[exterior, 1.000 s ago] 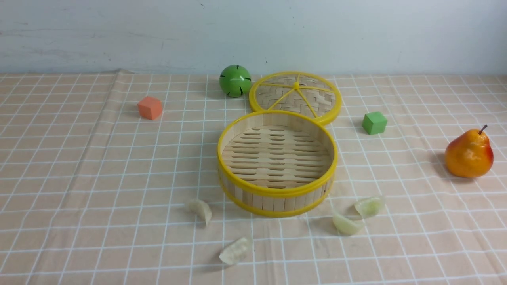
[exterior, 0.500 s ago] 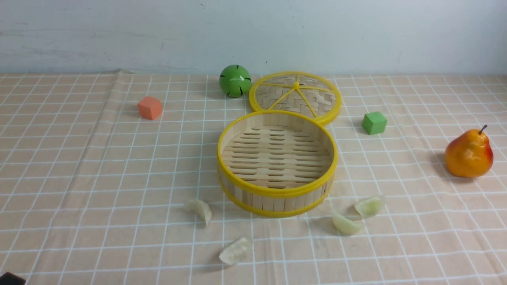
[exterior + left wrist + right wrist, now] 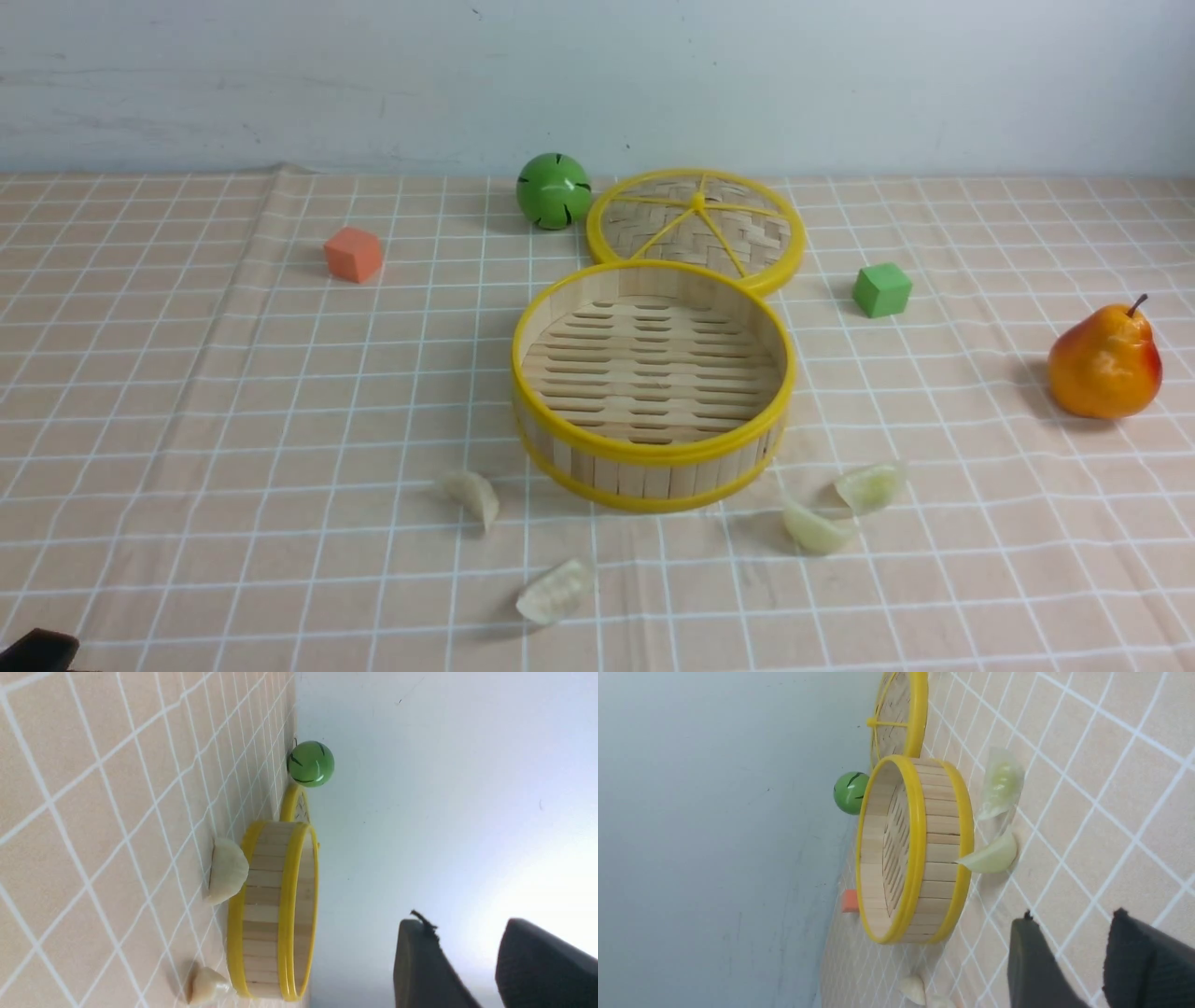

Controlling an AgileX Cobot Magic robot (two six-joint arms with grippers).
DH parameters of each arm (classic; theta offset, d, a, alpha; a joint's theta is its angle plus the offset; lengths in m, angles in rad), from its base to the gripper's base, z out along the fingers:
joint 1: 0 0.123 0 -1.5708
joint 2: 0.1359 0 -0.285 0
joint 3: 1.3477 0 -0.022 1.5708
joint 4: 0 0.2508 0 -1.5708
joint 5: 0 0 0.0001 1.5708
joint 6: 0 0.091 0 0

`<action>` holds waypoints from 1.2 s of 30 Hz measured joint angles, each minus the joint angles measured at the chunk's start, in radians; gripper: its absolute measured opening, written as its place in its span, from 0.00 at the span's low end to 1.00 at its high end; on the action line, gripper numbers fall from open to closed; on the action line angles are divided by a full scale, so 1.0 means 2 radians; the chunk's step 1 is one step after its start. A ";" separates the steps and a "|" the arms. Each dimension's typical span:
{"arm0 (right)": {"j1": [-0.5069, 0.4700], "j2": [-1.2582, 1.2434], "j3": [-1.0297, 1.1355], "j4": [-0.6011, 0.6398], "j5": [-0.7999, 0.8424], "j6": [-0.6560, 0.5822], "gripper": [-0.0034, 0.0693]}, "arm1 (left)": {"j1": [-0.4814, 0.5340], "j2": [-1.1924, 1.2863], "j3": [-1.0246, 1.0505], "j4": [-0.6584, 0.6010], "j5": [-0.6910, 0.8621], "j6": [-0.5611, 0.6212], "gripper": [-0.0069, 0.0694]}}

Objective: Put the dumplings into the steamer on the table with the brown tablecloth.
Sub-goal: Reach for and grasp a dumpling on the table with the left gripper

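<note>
Showing left gripper (image 3: 462, 926) and right gripper (image 3: 1071, 917) part-open, gripping nothing, finger bases running off frame. Showing four dumplings (image 3: 555, 590) lying outside steamer (image 3: 653, 455), pleats hard to resolve.

The steamer (image 3: 653, 455) stands mid-tablecloth (image 3: 233, 401). Positions relative to the steamer:
- lid (image 3: 695, 229): 12 o'clock, just behind
- ball (image 3: 555, 190): 11 o'clock
- left cube (image 3: 353, 254): 10 o'clock
- right cube (image 3: 881, 289): 2 o'clock
- pear (image 3: 1105, 364): 3 o'clock
- two dumplings (image 3: 555, 591): 7 o'clock
- two further dumplings (image 3: 814, 530): 5 o'clock

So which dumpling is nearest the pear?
The greenest dumpling, farthest right toward the pear; the other three all lie further left.
</note>
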 joint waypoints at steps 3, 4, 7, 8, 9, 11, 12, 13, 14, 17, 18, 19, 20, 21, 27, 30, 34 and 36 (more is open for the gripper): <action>0.000 0.000 0.000 -0.006 0.006 -0.034 0.38 | 0.000 0.000 -0.035 -0.001 0.030 0.067 0.40; 0.000 0.000 0.000 -0.006 0.008 -0.055 0.38 | 0.000 0.000 -0.049 0.000 0.040 0.096 0.40; 0.000 0.000 -0.001 -0.006 0.014 -0.120 0.38 | 0.000 0.002 -0.103 0.012 0.069 0.204 0.40; 0.000 0.000 -0.001 -0.005 0.016 -0.141 0.38 | 0.000 0.009 -0.125 0.021 0.084 0.235 0.38; 0.000 0.000 -0.003 -0.005 0.020 -0.160 0.38 | 0.000 0.023 -0.148 0.035 0.103 0.259 0.36; 0.000 0.000 -0.008 -0.005 0.025 -0.191 0.38 | 0.000 0.068 -0.194 0.072 0.153 0.283 0.30; 0.000 0.000 -0.013 -0.005 0.024 -0.213 0.38 | 0.000 0.103 -0.222 0.107 0.183 0.291 0.25; 0.000 0.000 -0.014 -0.005 0.024 -0.213 0.38 | 0.000 0.103 -0.222 0.107 0.189 0.292 0.24; 0.000 0.000 -0.029 -0.006 0.022 -0.251 0.38 | 0.000 0.157 -0.262 0.151 0.245 0.296 0.17; 0.000 0.000 -0.050 -0.006 0.014 -0.313 0.38 | -0.004 0.212 -0.304 0.212 0.289 0.300 0.07; 0.001 0.000 -0.066 -0.006 0.012 -0.361 0.38 | -0.013 0.255 -0.331 0.254 0.317 0.300 0.07; 0.002 0.000 -0.073 -0.006 0.013 -0.384 0.38 | -0.020 0.274 -0.344 0.281 0.327 0.300 0.07; 0.002 0.000 -0.076 -0.006 0.013 -0.388 0.38 | -0.023 0.283 -0.350 0.286 0.333 0.300 0.07; 0.005 0.002 -0.083 -0.006 0.015 -0.400 0.38 | -0.032 0.301 -0.362 0.307 0.343 0.300 0.07; 0.035 0.096 -0.144 -0.045 0.067 -0.421 0.34 | -0.134 0.461 -0.457 0.436 0.418 0.284 0.07; 0.038 0.179 -0.194 -0.088 0.117 -0.423 0.26 | -0.179 0.537 -0.501 0.473 0.427 0.257 0.07; 0.039 0.311 -0.287 -0.156 0.225 -0.435 0.11 | -0.212 0.642 -0.559 0.497 0.414 0.225 0.08; 0.044 0.366 -0.324 -0.174 0.280 -0.442 0.05 | -0.216 0.683 -0.582 0.496 0.405 0.208 0.11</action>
